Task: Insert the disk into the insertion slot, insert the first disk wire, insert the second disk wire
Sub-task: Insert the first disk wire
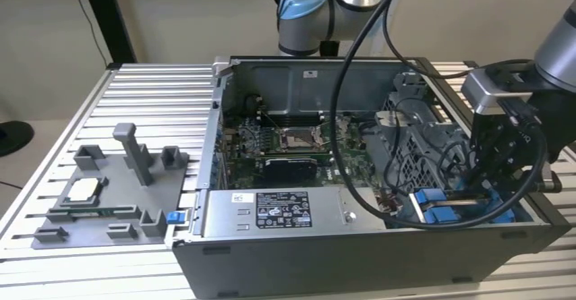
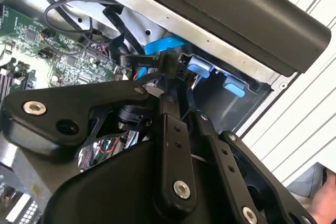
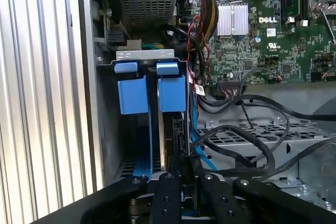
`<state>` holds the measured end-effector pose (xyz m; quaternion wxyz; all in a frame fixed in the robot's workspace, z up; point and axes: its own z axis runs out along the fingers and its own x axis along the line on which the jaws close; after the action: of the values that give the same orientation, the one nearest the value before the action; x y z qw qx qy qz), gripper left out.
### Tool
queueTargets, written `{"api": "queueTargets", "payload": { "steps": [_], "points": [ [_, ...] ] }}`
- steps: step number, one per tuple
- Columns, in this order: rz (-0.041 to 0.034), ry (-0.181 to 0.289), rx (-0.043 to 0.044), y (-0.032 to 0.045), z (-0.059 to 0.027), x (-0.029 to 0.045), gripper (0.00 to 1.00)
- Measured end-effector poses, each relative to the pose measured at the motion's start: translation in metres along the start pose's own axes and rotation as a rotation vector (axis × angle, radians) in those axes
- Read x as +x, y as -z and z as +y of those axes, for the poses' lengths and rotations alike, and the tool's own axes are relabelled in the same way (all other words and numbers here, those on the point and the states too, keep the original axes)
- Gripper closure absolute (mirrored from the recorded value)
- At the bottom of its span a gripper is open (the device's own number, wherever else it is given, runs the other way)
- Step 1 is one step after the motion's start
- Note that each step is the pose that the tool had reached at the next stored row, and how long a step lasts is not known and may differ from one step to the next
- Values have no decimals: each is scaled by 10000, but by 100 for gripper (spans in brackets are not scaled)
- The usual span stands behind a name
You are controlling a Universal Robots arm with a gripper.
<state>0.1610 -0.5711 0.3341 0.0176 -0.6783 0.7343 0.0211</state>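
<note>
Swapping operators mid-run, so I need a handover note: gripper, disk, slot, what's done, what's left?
Gripper: low at the slot, shut on a black plug next to the disk's end.
Disk: sits in the slot, beside a second blue caddy.
Done: disk insertion, by the look of it.
Left: both wires. I can't tell whether this plug is seated yet.
</note>
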Motion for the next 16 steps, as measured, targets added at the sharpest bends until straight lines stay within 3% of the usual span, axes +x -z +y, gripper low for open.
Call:
{"api": "queueTargets", "payload": {
  "steps": [15, 16],
  "points": [
    [-17, -11, 0, -24, -1, 1, 100],
    [-27, -11, -1, -29, -2, 1, 0]
  ]
}}
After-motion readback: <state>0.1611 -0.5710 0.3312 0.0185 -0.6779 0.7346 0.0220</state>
